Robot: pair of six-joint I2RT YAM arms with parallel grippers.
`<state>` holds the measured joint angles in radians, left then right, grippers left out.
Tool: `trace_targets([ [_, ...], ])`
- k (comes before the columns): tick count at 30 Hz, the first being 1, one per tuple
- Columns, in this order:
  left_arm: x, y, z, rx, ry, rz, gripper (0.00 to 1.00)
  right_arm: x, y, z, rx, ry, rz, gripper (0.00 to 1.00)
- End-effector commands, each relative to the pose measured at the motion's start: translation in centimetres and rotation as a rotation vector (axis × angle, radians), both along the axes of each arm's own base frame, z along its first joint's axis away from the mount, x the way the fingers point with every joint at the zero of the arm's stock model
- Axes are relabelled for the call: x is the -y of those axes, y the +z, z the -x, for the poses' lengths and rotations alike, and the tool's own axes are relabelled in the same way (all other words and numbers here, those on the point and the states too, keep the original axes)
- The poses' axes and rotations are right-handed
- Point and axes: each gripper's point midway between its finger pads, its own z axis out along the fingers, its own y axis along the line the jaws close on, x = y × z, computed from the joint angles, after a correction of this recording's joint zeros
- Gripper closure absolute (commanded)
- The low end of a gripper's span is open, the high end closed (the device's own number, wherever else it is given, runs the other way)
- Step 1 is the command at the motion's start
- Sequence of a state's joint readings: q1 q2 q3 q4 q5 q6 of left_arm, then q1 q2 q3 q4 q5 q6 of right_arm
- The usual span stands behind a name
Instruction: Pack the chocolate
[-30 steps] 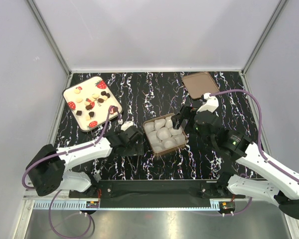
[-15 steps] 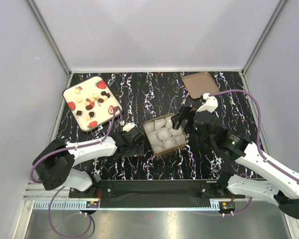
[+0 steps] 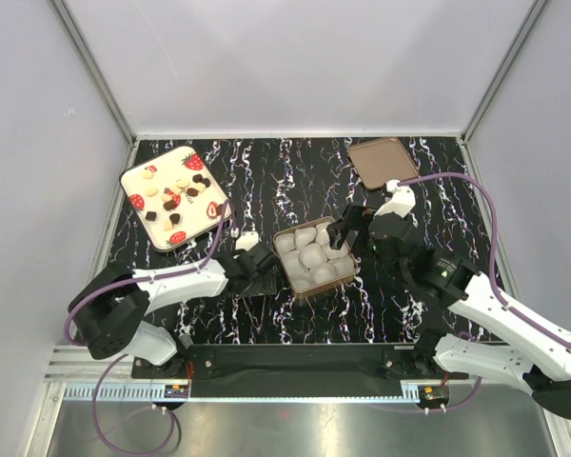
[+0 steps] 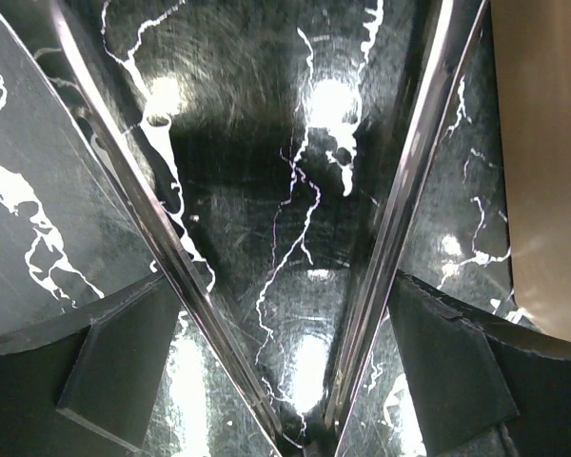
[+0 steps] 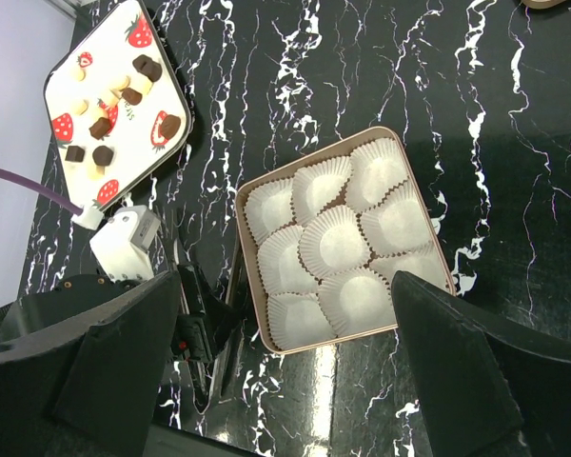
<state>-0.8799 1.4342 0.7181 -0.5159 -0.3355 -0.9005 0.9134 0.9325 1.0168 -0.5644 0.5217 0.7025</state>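
The chocolate (image 3: 176, 197), small dark brown and cream-white pieces, lies on a cream plate with strawberry prints (image 3: 171, 160) at the far left. It also shows in the right wrist view (image 5: 100, 126). A tan box (image 3: 331, 286) lined with empty white paper cups (image 3: 312, 255) sits mid-table. My left gripper (image 3: 265, 276) is low on the table just left of the box, open, with two spread metal blades (image 4: 171, 257) between its fingers and only table between them. My right gripper (image 3: 343, 231) hovers over the box's far right corner, open and empty (image 5: 285, 352).
The brown box lid (image 3: 381, 162) lies at the far right. The box wall (image 4: 542, 171) is close on the right of my left gripper. Black marbled tabletop lies between plate and box. Grey walls enclose the table.
My left gripper has moved right along the table, closer to the box's left side. My right gripper has stayed over the box's far corner.
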Motion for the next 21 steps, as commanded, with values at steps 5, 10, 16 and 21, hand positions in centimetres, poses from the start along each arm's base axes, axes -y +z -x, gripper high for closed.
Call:
trace_targets([
  [5, -0.2, -1.4, 0.0, -0.026, 0.047, -0.025, 0.09, 0.2, 0.6, -0.5, 0.032, -0.018, -0.004, 0.0],
  [10, -0.3, -1.7, 0.2, -0.036, 0.042, -0.022, 0.14, 0.2, 0.8, -0.5, 0.038, -0.02, -0.008, 0.0],
  [16, -0.6, -0.5, 0.3, -0.03, 0.026, -0.033, 0.28, 0.3, 0.9, -0.4, 0.035, -0.024, -0.016, 0.0],
  [21, -1.6, 2.5, -0.1, 0.017, 0.001, -0.07, 0.3, 0.3, 1.0, -0.4, 0.034, -0.024, -0.025, 0.0],
])
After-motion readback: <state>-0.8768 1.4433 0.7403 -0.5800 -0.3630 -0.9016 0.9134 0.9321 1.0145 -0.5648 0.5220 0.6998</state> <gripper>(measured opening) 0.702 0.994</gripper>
